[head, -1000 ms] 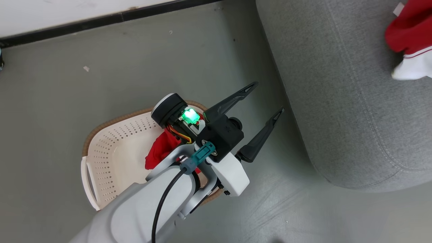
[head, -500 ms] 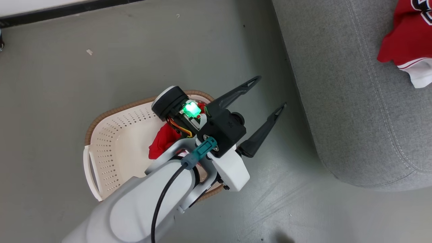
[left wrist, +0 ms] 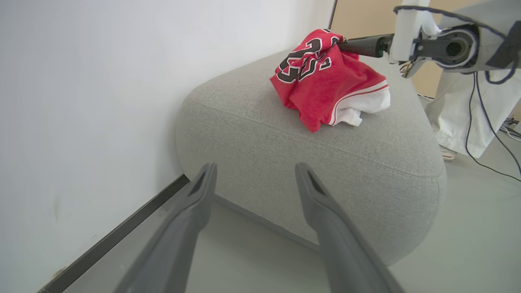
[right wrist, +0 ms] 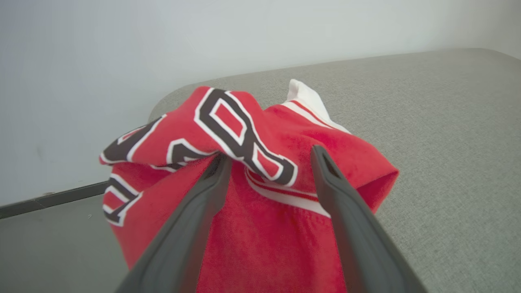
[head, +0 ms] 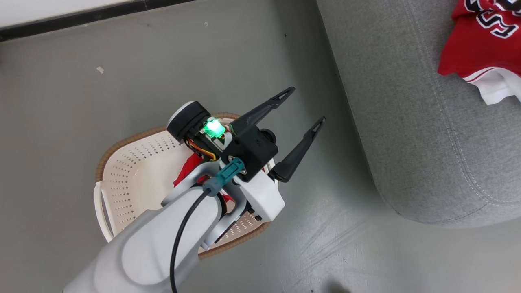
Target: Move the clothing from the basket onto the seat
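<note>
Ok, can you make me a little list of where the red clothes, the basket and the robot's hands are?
numbered garment: crumpled on the sofa
other red garment: in the basket, partly hidden
left gripper: open, empty, pointing toward the sofa
right gripper: open, fingertips at the numbered garment
left to do: one garment not yet on the sofa

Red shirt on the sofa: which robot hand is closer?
Right. The right gripper is open, right at the shirt. The left gripper is by the basket, away from the sofa.
</note>
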`<state>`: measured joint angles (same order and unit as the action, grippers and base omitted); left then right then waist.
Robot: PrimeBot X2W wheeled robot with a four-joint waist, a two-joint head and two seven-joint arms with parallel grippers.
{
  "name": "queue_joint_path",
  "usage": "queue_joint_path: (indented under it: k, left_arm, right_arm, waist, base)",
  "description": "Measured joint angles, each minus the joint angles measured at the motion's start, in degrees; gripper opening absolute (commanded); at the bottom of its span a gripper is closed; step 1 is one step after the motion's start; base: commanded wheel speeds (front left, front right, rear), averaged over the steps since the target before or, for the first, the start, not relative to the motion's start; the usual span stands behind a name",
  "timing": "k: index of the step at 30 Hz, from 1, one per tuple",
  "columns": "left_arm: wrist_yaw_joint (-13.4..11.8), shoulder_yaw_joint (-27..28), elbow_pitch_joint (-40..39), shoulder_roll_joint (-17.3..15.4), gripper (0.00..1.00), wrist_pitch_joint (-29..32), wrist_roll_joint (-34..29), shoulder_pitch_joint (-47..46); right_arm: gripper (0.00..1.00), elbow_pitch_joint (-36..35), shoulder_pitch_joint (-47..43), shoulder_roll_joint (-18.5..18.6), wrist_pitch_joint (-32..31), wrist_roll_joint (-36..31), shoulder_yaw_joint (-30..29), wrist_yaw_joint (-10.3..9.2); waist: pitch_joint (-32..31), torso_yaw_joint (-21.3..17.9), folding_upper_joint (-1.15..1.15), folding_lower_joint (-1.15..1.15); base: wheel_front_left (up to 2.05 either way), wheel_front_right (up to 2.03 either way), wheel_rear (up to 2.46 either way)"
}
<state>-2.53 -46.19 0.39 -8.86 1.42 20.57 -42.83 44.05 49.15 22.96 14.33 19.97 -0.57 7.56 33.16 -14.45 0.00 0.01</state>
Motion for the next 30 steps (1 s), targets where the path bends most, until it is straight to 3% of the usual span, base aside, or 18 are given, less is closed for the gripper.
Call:
queue_joint_path:
  k: [20, 30]
  left_arm:
    - [-1.6, 5.4, 3.4, -2.9, 1.0, -5.5, 2.0, 4.8]
    - [-5.0, 11.2, 5.4, -5.3, 1.0, -9.1, 4.3, 8.5]
  right_arm:
    - [1.0, -14.4, -10.9, -2.3, 0.0, -3.0, -3.7, -0.01]
    - [1.0, -20.9, -12.7, -6.2, 0.1, -5.9, -1.9, -0.01]
  waist:
    - [-5.6, -1.4, 0.0, 0.0]
    - [-9.8, -0.4, 0.0, 0.0]
  base:
    - [0.0, 0.0, 0.0]
    - [0.0, 0.0, 0.0]
